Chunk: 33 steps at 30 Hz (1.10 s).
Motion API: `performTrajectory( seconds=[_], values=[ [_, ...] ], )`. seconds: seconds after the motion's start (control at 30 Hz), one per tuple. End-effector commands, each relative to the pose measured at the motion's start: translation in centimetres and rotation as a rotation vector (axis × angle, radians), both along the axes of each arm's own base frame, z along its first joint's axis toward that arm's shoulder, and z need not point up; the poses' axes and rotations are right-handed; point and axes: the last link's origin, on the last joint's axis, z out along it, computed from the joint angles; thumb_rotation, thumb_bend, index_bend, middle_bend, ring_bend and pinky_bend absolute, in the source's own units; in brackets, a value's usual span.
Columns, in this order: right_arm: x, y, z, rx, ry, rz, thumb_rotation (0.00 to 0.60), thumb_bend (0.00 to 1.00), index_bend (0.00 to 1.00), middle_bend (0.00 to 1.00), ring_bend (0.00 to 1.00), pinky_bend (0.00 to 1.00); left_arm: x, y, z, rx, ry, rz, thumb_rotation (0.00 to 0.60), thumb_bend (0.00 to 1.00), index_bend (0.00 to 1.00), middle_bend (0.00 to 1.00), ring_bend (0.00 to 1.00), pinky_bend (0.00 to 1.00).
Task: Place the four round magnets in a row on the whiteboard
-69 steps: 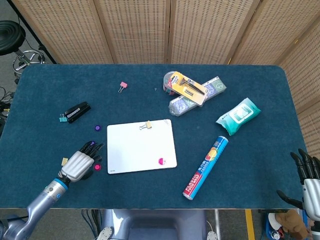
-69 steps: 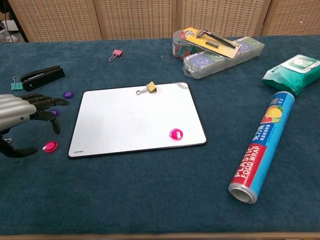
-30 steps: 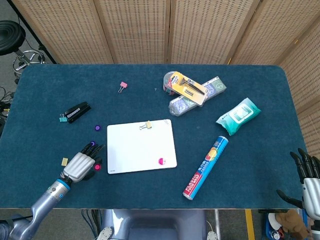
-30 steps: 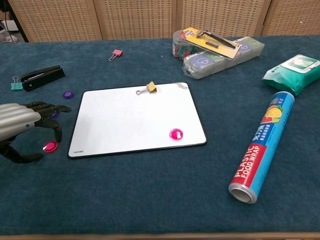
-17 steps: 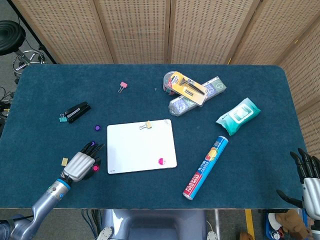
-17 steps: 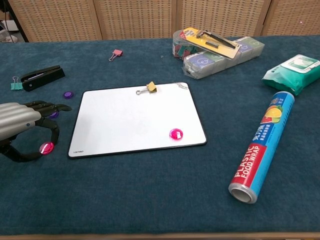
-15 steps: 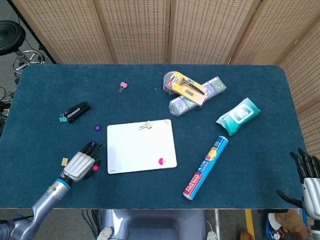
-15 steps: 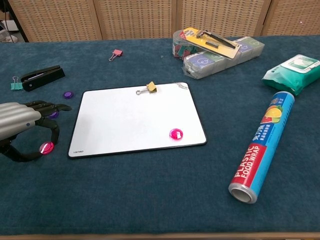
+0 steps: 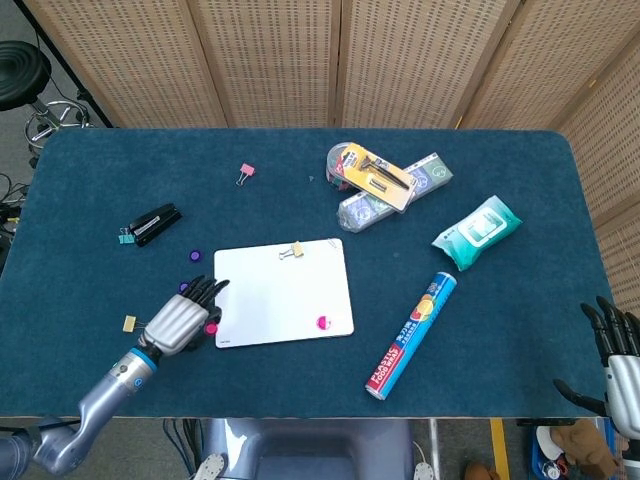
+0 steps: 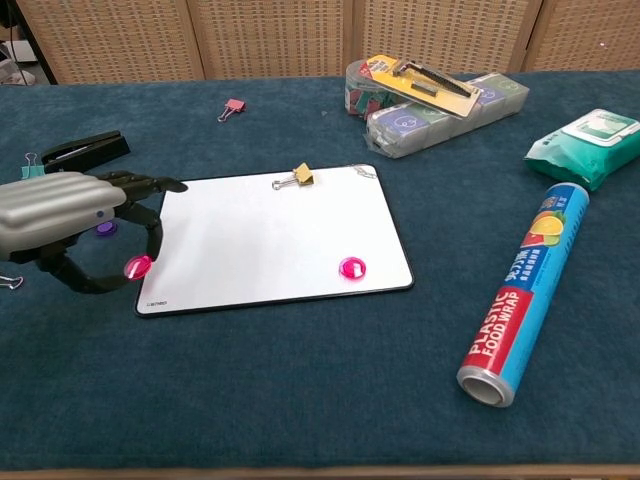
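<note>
The whiteboard (image 9: pixel 283 280) (image 10: pixel 270 225) lies flat at the table's middle, with one pink magnet (image 9: pixel 322 322) (image 10: pixel 351 267) on its near right part. My left hand (image 9: pixel 178 322) (image 10: pixel 62 222) hovers at the board's near left corner and pinches a second pink magnet (image 9: pixel 211 328) (image 10: pixel 137 266) between thumb and a finger. One purple magnet (image 9: pixel 193 255) lies on the cloth left of the board; another purple magnet (image 9: pixel 184 287) (image 10: pixel 106 228) sits by my left fingers. My right hand (image 9: pixel 617 352) hangs off the table's near right corner, fingers apart, holding nothing.
A yellow binder clip (image 9: pixel 292 250) (image 10: pixel 300 175) sits on the board's far edge. A black stapler (image 9: pixel 153 223) and pink clip (image 9: pixel 245 173) lie far left. Clip boxes (image 9: pixel 385 185), a wipes pack (image 9: pixel 477 231) and a plastic-wrap roll (image 9: pixel 411 335) lie to the right.
My left hand closed on the pink magnet beside the board, lifted it off the cloth and carried it right, up to the board's near left corner. The right hand stayed still.
</note>
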Motion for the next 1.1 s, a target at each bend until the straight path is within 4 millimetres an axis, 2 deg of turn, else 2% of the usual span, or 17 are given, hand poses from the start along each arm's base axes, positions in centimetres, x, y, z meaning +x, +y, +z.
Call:
performTrajectory(
  seconds=[0.03,0.2,0.47,1.1],
  values=[
    [0.0,0.0,0.0,0.002,0.001,-0.001,0.600,0.00,0.00,0.00,0.00,0.00,2.3,1.1,-1.1,-0.017,-0.015,-0.017,0.600,0.35,0.57,0.00,0.00,0.00],
    [-0.1,-0.1,0.0,-0.001,0.001,-0.007,0.600,0.00,0.00,0.00,0.00,0.00,5.4,2.1,-3.2,-0.052,-0.008,-0.061,0.600,0.36,0.57,0.00,0.00,0.00],
    [-0.2,-0.2,0.1,-0.002,0.000,-0.012,0.600,0.00,0.00,0.00,0.00,0.00,8.4,2.6,-5.5,-0.073,0.003,-0.096,0.600,0.35,0.57,0.00,0.00,0.00],
    [-0.5,-0.4,0.3,-0.004,-0.006,-0.023,0.600,0.00,0.00,0.00,0.00,0.00,11.2,2.8,-8.9,-0.083,0.009,-0.074,0.600,0.36,0.57,0.00,0.00,0.00]
  ],
)
